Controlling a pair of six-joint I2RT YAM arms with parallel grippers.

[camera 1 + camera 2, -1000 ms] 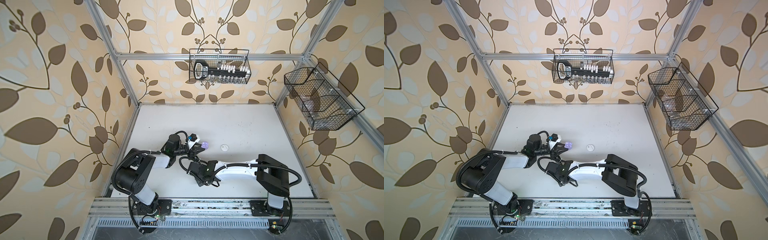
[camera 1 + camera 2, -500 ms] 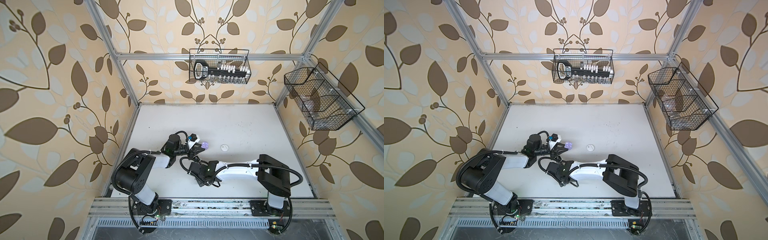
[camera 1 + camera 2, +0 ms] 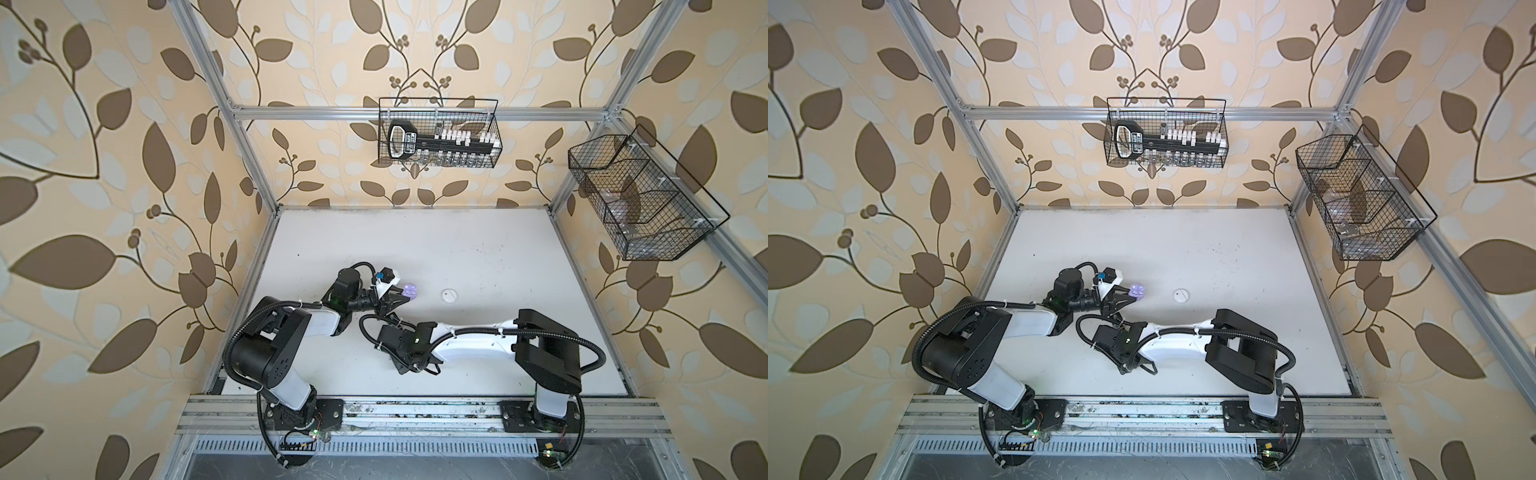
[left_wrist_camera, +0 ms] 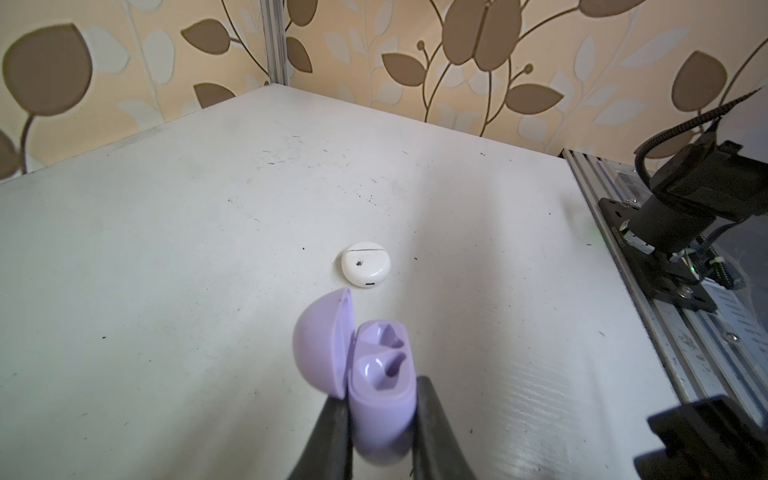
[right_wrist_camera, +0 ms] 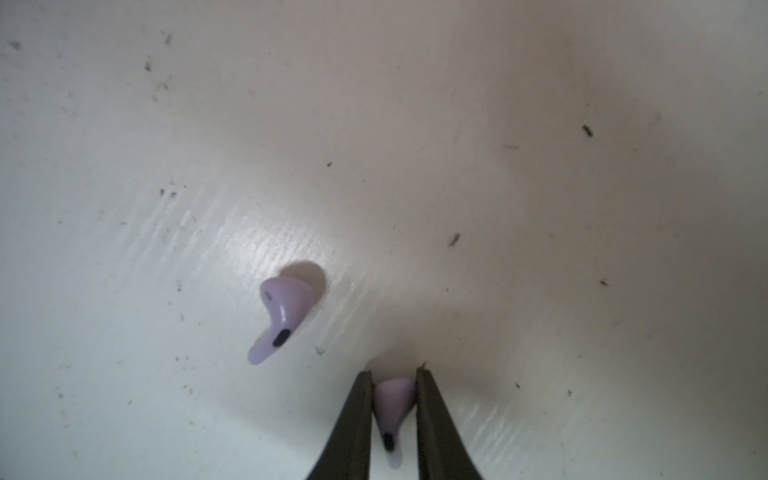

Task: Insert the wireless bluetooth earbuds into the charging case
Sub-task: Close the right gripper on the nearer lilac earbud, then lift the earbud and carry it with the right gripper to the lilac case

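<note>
My left gripper [image 4: 380, 392] is shut on the base of a lilac charging case [image 4: 380, 374], whose lid stands open over two empty sockets. In both top views that case [image 3: 410, 289] [image 3: 1136, 290] sits at the left gripper's tip [image 3: 399, 297], left of the table's middle. My right gripper [image 5: 394, 374] points down at the table near the front and is shut on a lilac earbud [image 5: 392, 403], with the stem towards the camera. A second lilac earbud [image 5: 282, 316] lies loose on the table beside it. In the top views the right wrist [image 3: 409, 343] hides both earbuds.
A closed white round case [image 3: 449, 295] [image 4: 364, 269] lies on the white table [image 3: 478, 249] just right of the lilac one. Two wire baskets [image 3: 438, 133] [image 3: 640, 199] hang on the back and right walls. The right arm's base [image 4: 681, 224] stands at the front rail.
</note>
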